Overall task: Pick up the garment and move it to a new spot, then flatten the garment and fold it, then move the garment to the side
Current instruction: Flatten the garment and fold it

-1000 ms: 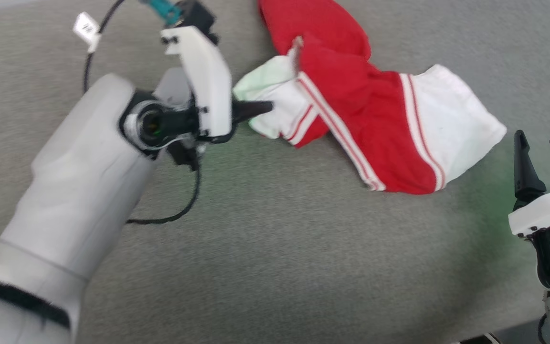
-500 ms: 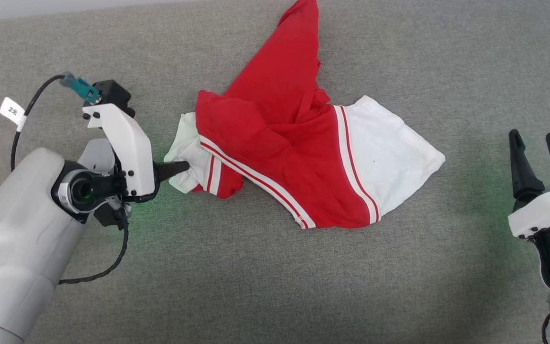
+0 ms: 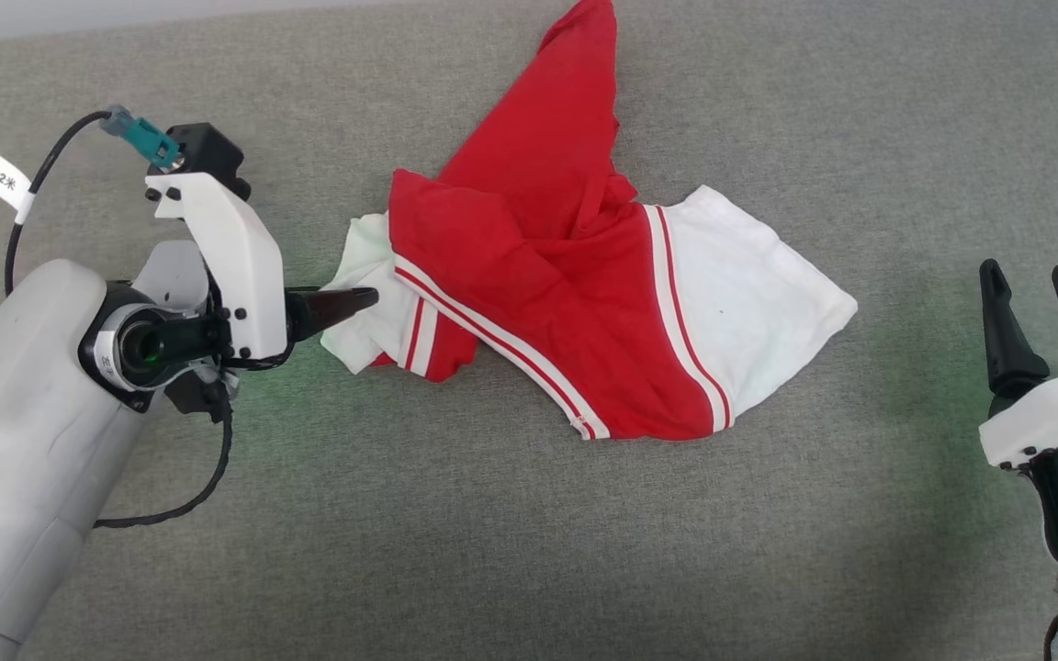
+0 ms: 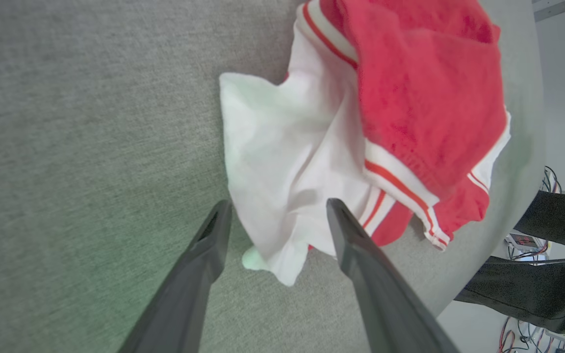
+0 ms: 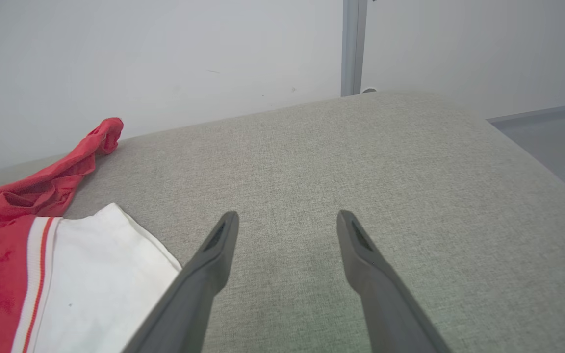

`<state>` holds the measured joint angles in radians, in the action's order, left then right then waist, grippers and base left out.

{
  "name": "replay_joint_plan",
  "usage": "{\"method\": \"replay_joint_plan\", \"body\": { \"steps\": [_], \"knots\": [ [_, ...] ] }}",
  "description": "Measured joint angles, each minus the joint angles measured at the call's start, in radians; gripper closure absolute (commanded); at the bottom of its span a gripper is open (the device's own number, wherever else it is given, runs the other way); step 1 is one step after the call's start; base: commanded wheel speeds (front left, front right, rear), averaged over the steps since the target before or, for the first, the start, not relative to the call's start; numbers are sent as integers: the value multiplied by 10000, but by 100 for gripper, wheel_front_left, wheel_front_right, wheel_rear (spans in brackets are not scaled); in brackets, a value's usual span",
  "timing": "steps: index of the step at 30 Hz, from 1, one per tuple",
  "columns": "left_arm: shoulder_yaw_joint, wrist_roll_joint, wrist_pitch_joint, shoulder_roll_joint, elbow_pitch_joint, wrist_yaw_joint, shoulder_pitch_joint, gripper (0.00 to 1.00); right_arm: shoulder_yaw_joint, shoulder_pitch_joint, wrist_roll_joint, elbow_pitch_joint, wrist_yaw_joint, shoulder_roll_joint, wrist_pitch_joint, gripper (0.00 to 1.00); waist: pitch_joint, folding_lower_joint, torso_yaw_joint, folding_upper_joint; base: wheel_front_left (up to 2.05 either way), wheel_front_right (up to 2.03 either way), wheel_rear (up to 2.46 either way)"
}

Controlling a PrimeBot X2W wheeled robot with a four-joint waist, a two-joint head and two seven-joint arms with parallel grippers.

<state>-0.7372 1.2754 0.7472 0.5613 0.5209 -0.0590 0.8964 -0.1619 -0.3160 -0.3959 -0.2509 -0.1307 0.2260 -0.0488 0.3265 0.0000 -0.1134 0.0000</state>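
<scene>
You had the garment (image 3: pixel 547 303) lying crumpled at mid-surface on the grey fabric surface (image 3: pixel 492 551), with the left gripper (image 4: pixel 278 205) spread wide over its left white sleeve, grasping nothing, and the right gripper (image 3: pixel 1027 270) likewise spread, well apart to the right.

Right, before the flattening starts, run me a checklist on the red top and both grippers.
1. Left gripper open: ok. Its fingers stand apart, with the white sleeve end lying between them, unclamped.
2. Right gripper open: ok. It is over the bare grey cloth surface, apart from the red top.
3. Red top flat: not ok. It is bunched, with the red body folded over itself.
4. Red top wholly on the surface: cannot tell. Its red tip runs to the head view's top edge.
5. Room to spread it: ok. There is bare surface in front and on both sides.
</scene>
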Motion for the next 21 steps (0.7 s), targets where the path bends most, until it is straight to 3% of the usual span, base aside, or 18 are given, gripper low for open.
{"method": "replay_joint_plan", "body": {
  "steps": [3,5,7,15,21],
  "knots": [
    [-6,-6,107,15,-165,67,39,0,2,24,4,105,-2,-17,-50,0,48,0,-58,0,0,0,0],
    [-13,-6,157,36,-247,140,75,67,-13,31,10,134,0,-29,-54,0,92,0,-104,0,0,0,0],
    [-48,-23,199,81,-324,138,76,100,-12,35,8,144,0,-42,-54,0,143,0,-145,0,0,0,0],
    [303,15,-163,303,-573,169,71,100,-67,128,35,121,0,-165,-36,0,216,0,-78,0,0,0,0],
    [673,59,-360,1120,-1162,527,-58,100,61,116,59,119,-2,-230,-42,0,220,0,115,0,0,0,0]
  ]
}}
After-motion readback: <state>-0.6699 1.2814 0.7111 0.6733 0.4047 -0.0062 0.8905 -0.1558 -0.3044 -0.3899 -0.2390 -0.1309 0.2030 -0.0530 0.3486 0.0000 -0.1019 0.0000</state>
